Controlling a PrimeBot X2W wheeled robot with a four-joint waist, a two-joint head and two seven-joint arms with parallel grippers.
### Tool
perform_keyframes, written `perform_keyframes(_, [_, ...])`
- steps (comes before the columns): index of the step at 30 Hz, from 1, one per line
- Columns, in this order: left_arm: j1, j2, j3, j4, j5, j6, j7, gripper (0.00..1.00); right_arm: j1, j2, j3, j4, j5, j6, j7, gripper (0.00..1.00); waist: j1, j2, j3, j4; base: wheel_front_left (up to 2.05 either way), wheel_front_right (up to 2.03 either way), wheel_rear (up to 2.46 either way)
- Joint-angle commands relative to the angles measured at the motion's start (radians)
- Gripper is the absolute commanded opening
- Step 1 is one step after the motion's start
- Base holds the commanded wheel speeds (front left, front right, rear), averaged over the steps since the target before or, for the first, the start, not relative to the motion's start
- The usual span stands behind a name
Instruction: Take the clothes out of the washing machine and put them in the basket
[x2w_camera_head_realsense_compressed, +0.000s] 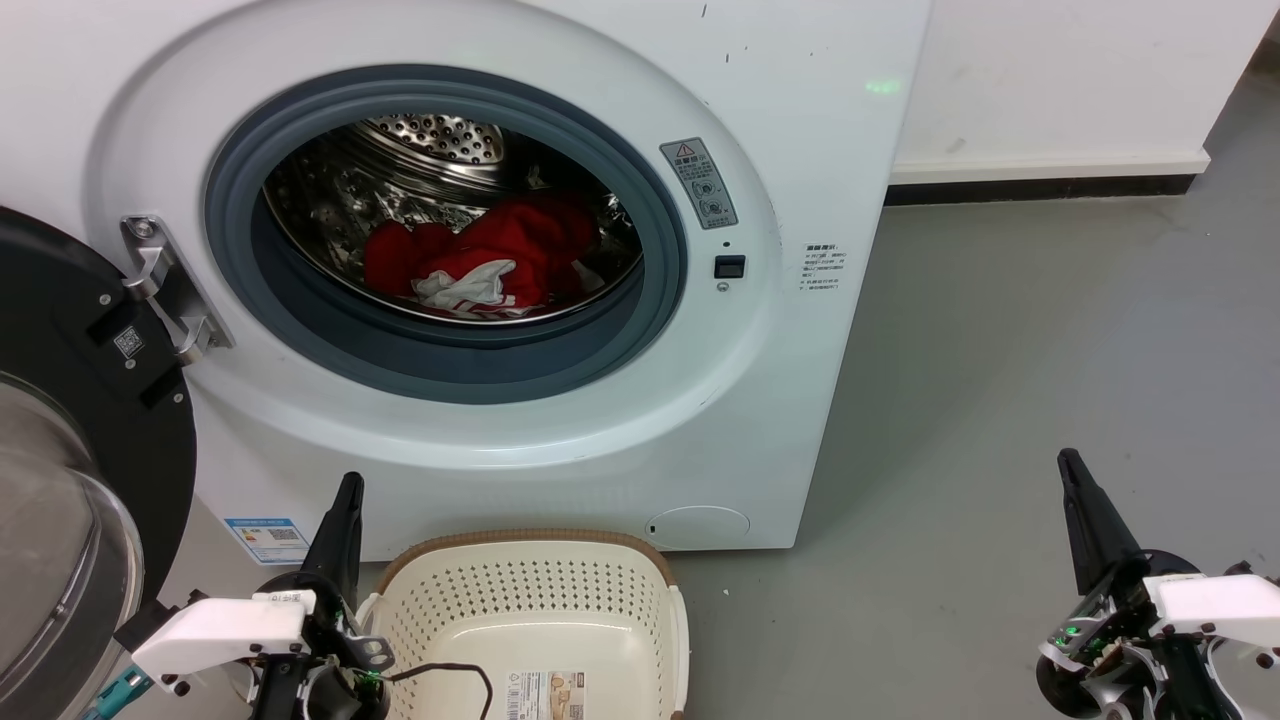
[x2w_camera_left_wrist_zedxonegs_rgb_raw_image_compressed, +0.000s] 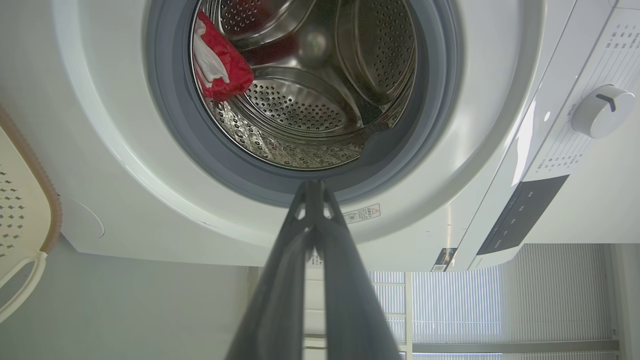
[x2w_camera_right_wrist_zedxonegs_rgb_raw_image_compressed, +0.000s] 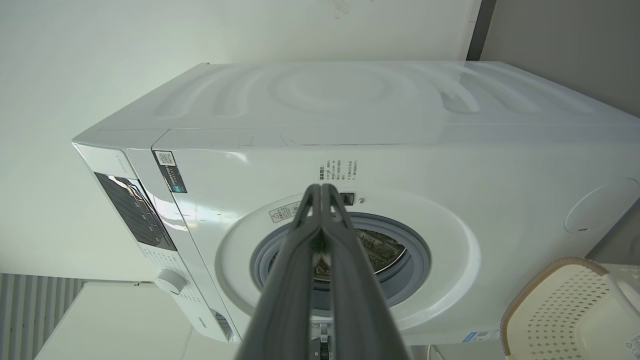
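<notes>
Here, the grey floor (x2w_camera_head_realsense_compressed: 1000, 350) meets a white wall (x2w_camera_head_realsense_compressed: 1050, 80); left gripper (x2w_camera_head_realsense_compressed: 350, 485) and right gripper (x2w_camera_head_realsense_compressed: 1068, 462) sit clenched.

Premises present as a bare utility or laundry room. A white front-loading washer (x2w_camera_head_realsense_compressed: 560, 450) stands directly on a smooth grey floor (x2w_camera_head_realsense_compressed: 1000, 380) against a plain white wall (x2w_camera_head_realsense_compressed: 1050, 70) with a dark skirting strip (x2w_camera_head_realsense_compressed: 1040, 188), with a basket (x2w_camera_head_realsense_compressed: 520, 539) before it and clothes (x2w_camera_head_realsense_compressed: 520, 240) in its drum. Slatted blinds (x2w_camera_left_wrist_zedxonegs_rgb_raw_image_compressed: 500, 300) are noted near the washer; whether the room is domestic or a test facility cannot be determined.
</notes>
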Motion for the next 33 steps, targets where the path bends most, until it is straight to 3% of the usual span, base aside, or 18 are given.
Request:
perform_keyframes(1, [-0.006,-0.002,0.003,-0.002,0.0,-0.004,0.004,0.0,-0.014,0.004,0.001,0.001,-0.004,0.0,0.0,0.0,0.0,0.0,0.0,0.0,0.0,0.0,0.0])
perform_keyframes(8, [-0.006,-0.002,0.003,-0.002,0.0,-0.004,0.004,0.0,-0.014,0.004,0.001,0.001,-0.004,0.0,-0.001,0.0,0.0,0.0,0.0,0.0,0.0,0.0,0.0])
perform_keyframes(9, [0.0,0.0,0.0,0.0,0.0,0.0,0.0,1.0,0.0,0.0,0.0,0.0,0.0,0.0,0.0,1.0,0.0,0.0,0.0,0.0,0.0,0.0,0.0])
perform_keyframes(24, [-0.001,0.003,-0.055,-0.018,0.047,0.001,-0.066,1.0,0.036,0.001,0.028,-0.037,-0.076,0.0,-0.064,1.0,0.0,0.0,0.0,0.003,0.0,0.0,0.0])
perform_keyframes(33, [-0.008,0.0,-0.053,-0.055,0.271,0.0,-0.114,1.0,0.06,0.001,0.041,-0.099,-0.369,0.0,-0.113,1.0,0.0,0.0,-0.002,0.008,0.0,0.0,0.0])
